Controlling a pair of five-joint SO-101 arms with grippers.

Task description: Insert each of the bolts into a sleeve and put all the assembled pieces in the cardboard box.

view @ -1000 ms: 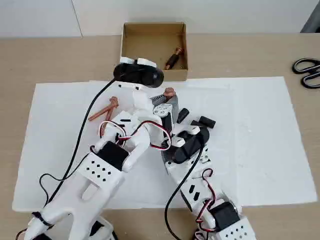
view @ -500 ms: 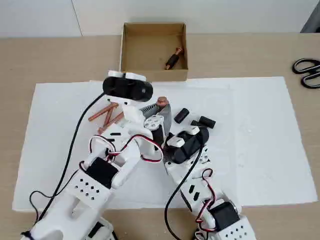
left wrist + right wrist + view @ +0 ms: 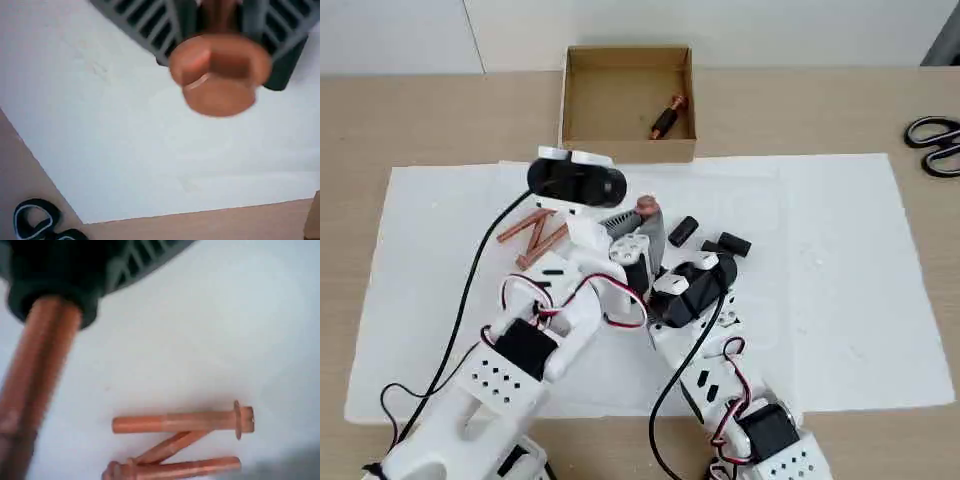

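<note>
Left gripper (image 3: 220, 17) was just in front of the cardboard box (image 3: 582, 95), fingers clamped on a bolt (image 3: 220, 75) behind its head; right gripper (image 3: 65, 275) was hard against it, fingers apparently clamped on a black sleeve (image 3: 50, 297) with the bolt's shank through it; judged: insertion under way for this pair; one assembled piece (image 3: 666, 117) lay inside the box; three loose bolts (image 3: 534, 232) lay off its left front corner, spare sleeves (image 3: 682, 230) off its right front corner; these remained to be paired and boxed

Light wooden table (image 3: 420, 110) under a white paper sheet (image 3: 840, 280), pale wall (image 3: 720, 30) behind.
</note>
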